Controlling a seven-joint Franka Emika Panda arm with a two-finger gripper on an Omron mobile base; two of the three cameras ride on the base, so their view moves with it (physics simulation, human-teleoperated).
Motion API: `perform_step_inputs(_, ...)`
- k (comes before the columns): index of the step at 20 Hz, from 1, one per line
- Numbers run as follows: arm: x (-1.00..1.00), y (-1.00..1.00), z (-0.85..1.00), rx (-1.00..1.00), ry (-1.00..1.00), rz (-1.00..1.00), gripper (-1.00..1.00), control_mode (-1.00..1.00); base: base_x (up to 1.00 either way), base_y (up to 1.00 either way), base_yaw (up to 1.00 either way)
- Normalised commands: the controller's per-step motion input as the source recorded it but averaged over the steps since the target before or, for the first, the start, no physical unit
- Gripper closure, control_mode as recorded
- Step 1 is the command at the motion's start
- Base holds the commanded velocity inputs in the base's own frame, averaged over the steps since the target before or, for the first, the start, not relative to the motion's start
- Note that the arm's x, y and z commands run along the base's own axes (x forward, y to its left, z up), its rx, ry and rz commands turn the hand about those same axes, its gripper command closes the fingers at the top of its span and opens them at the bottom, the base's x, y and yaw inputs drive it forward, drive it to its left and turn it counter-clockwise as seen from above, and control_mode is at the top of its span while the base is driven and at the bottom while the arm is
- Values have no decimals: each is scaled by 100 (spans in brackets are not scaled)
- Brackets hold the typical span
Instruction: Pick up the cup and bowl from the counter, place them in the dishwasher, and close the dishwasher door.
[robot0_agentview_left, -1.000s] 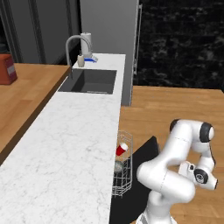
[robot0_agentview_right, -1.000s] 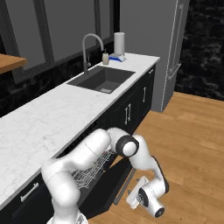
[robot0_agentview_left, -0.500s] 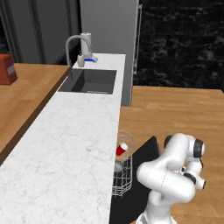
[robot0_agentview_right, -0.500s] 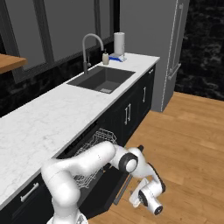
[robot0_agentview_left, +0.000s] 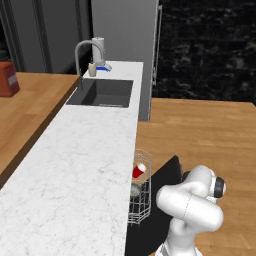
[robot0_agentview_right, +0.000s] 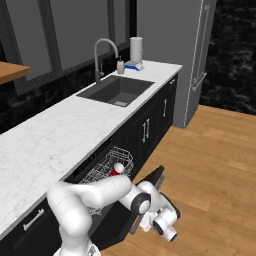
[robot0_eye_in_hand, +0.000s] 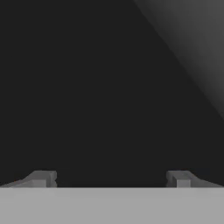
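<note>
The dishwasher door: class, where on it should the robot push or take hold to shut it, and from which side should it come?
The dishwasher door hangs partly lowered, its free top edge jutting into the aisle beyond the wire rack. Probably best to meet that free edge, from the floor side underneath, pushing up toward the counter. The gripper is open against a dark surface.

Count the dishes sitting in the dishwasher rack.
2: the red cup at the rack's far end and the grey bowl just nearer the camera. Others may be hidden by the counter.
</note>
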Motion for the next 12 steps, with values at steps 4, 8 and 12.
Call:
perform_step_inputs(4, 26, 100, 61, 28, 0, 31, -100, -100, 0, 0, 0)
perform_step_inputs(8, 17, 100, 68, 30, 0, 39, -100, -100, 0, 0, 0)
perform_step_inputs(12, 12, 100, 51, 28, 0, 38, -100, -100, 0, 0, 0)
